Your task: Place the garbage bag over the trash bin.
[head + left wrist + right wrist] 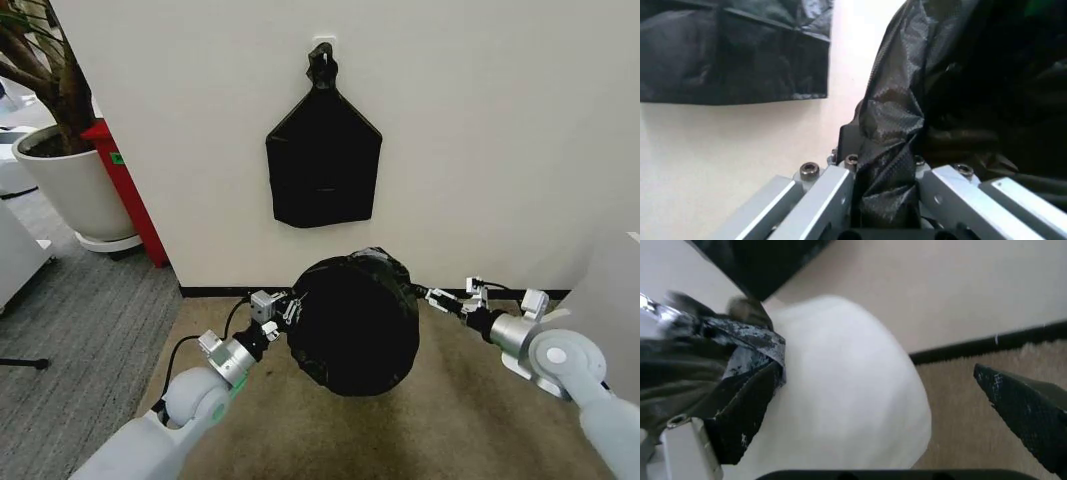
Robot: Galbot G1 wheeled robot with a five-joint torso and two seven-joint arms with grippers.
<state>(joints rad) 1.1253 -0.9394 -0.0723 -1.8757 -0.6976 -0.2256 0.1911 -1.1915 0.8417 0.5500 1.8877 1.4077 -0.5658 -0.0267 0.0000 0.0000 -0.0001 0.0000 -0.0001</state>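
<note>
Left gripper (290, 306): clamped on a fold of the garbage bag (352, 322), at the bag's left edge.
Right gripper (447, 301): jaws wide apart, just beside the bag's right edge; the pale trash bin (853, 390) wall sits between its fingers (1030, 412).
Garbage bag: draped between both grippers, above the carpet (470, 420).
Black bundle (322, 165): on the wall, beyond the grippers.

The garbage bag (353, 322) bulks in the middle of the carpet (450, 430), close against the wall (480, 150) — hardly any room behind it. The left gripper (292, 306) crowds one flank, pinching plastic; the right gripper (445, 300), spread, stands at the other flank, one finger touching the bag's edge. Open carpet lies in front. Above, a flat black bundle (323, 165) hangs on the wall.
</note>
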